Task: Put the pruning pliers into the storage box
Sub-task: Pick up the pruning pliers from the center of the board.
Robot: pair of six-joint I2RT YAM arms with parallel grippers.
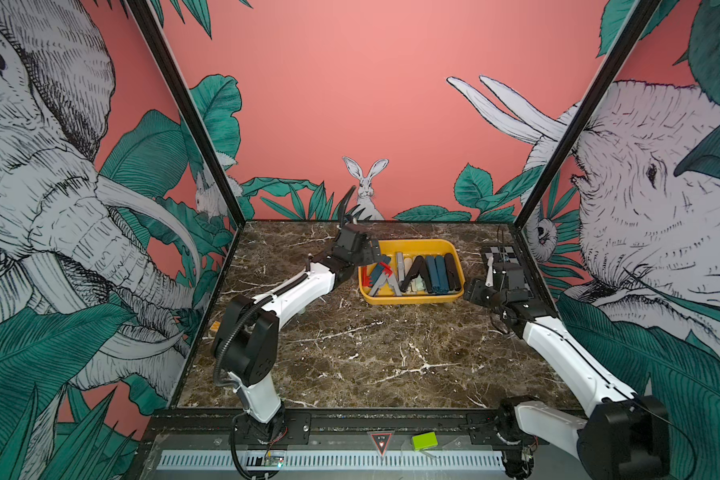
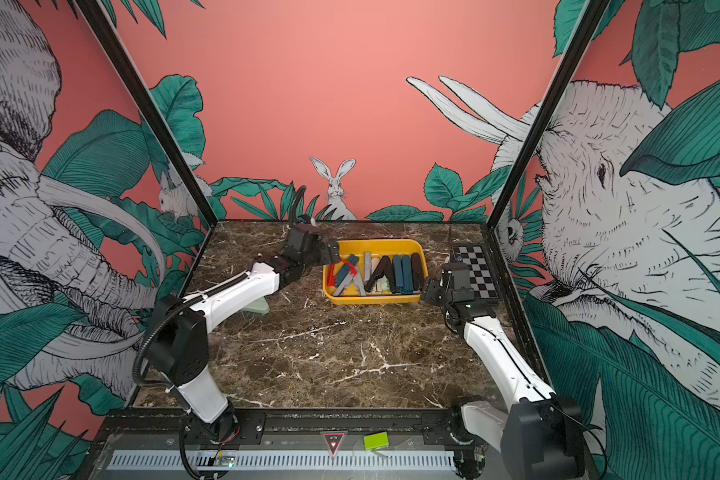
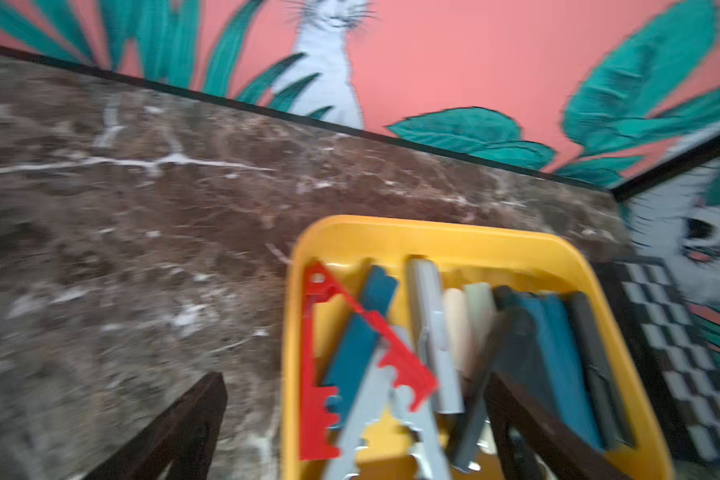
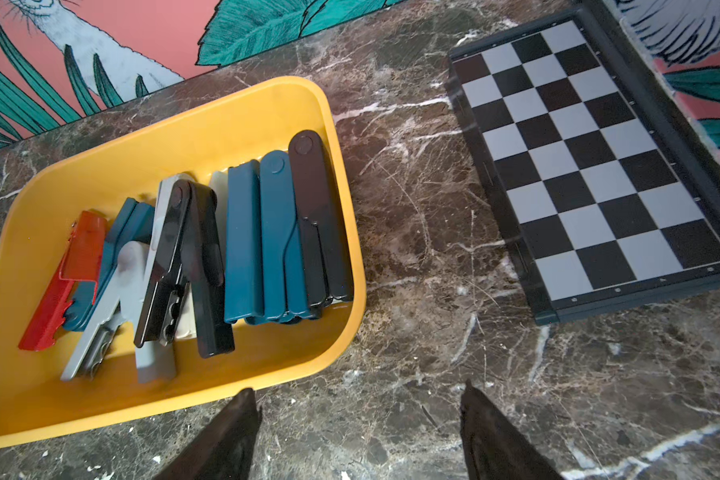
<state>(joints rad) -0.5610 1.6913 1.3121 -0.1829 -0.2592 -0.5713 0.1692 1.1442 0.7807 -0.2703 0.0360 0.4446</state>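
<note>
Bright, even light; both top views sharp, stretched at edges; left wrist view motion-blurred.

Robot lab booth: mural walls (image 1: 350, 104), marble tabletop (image 1: 371, 353).

Pruning pliers (image 1: 416, 274) in storage box (image 1: 410, 300), chequered board (image 2: 474, 270) right of it

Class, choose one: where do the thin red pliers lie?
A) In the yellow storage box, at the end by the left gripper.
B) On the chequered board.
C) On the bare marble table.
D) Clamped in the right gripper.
A: the red pliers lie inside the storage box, under the open left gripper, crossing a teal pair.
</note>
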